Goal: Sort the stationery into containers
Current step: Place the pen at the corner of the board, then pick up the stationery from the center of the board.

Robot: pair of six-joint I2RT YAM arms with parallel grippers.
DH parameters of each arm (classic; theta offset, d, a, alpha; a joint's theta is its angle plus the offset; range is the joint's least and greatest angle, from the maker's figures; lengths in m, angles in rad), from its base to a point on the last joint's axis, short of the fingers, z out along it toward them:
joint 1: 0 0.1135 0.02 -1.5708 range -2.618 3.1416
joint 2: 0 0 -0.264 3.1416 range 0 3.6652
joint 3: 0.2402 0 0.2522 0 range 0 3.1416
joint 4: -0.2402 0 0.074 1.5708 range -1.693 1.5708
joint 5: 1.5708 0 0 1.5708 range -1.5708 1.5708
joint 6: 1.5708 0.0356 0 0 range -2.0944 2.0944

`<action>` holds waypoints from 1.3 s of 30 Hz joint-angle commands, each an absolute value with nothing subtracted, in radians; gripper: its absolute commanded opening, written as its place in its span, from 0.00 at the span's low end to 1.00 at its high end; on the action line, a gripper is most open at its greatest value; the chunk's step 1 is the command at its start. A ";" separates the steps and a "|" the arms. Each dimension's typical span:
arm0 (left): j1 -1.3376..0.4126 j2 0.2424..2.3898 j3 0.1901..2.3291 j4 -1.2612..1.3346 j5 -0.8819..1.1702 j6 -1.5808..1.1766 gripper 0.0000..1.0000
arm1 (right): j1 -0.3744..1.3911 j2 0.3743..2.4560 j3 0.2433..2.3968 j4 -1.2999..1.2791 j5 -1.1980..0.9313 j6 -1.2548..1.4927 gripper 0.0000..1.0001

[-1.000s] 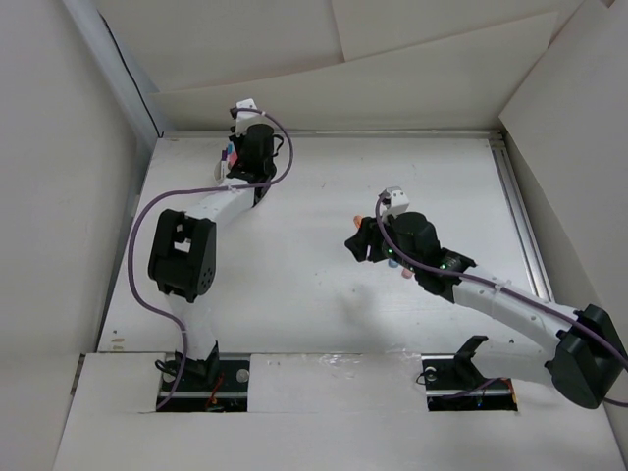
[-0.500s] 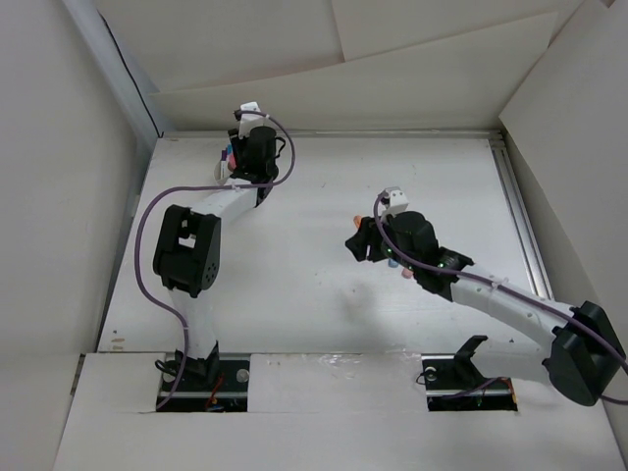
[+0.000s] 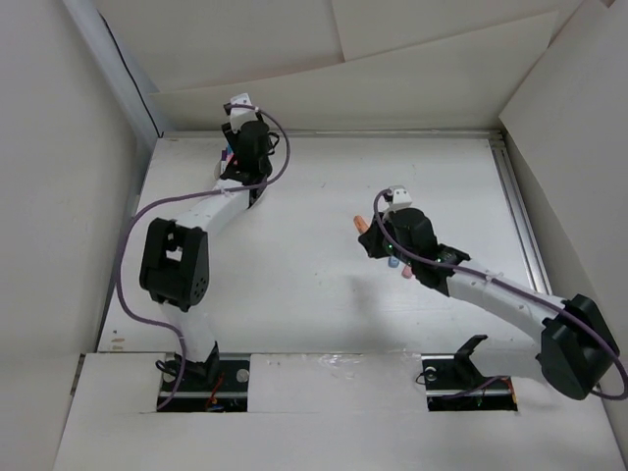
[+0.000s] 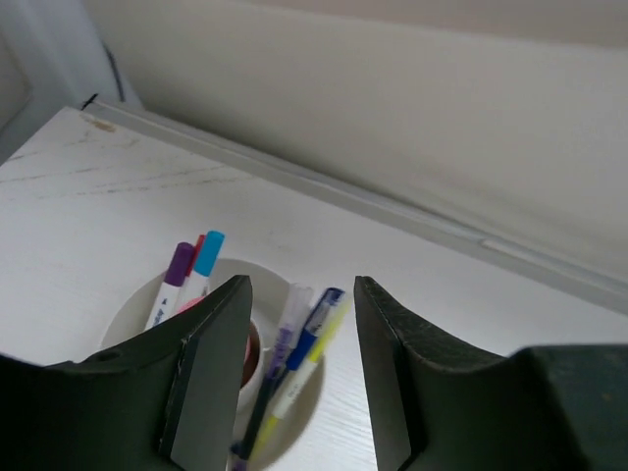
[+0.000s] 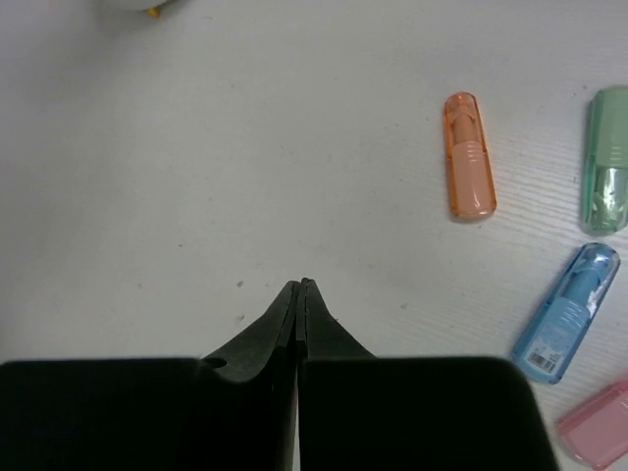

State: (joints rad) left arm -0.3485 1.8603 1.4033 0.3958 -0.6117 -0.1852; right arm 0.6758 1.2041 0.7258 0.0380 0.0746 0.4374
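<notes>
In the left wrist view my left gripper (image 4: 299, 287) stands open above the white container (image 4: 132, 306), with nothing between its fingers. Purple- and blue-capped markers (image 4: 192, 267) stand in one compartment. A blue pen and a yellow one (image 4: 306, 343) lean in another. From above, the left gripper (image 3: 234, 157) covers most of the container at the far left corner. My right gripper (image 5: 299, 287) is shut on nothing, well above bare table. To its right lie an orange stick (image 5: 470, 157), a green stick (image 5: 608, 162), a blue stick (image 5: 566, 312) and a pink stick (image 5: 596, 437).
Cardboard walls close the table in at the back and on both sides. A metal rail (image 3: 520, 216) runs along the right edge, and another rail (image 4: 392, 211) lines the back edge behind the container. A white rounded edge (image 5: 137, 5) shows at the top of the right wrist view.
My left gripper has opened and shifted slightly toward the back wall over the container. My right gripper has gone from open to shut, staying near the loose sticks.
</notes>
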 commanded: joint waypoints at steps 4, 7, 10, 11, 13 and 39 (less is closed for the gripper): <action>-0.397 1.586 1.249 0.462 -0.375 -0.414 0.40 | 0.601 1.293 0.765 0.028 0.140 0.456 0.03; -0.397 1.526 1.068 0.560 -0.218 -0.575 0.39 | 0.571 1.365 0.787 0.003 0.140 0.468 0.37; -0.460 1.470 0.938 0.578 -0.179 -0.603 0.39 | 0.549 1.425 0.798 0.003 0.106 0.468 0.60; -0.475 1.444 0.914 0.578 -0.169 -0.603 0.39 | 0.549 1.440 0.807 0.003 0.106 0.468 0.63; -0.488 1.418 0.838 0.592 -0.124 -0.620 0.39 | 0.540 1.489 0.830 0.003 0.106 0.468 0.67; -0.465 1.458 0.681 0.693 0.296 -0.672 0.41 | 0.511 1.853 1.088 -0.127 0.233 0.468 0.42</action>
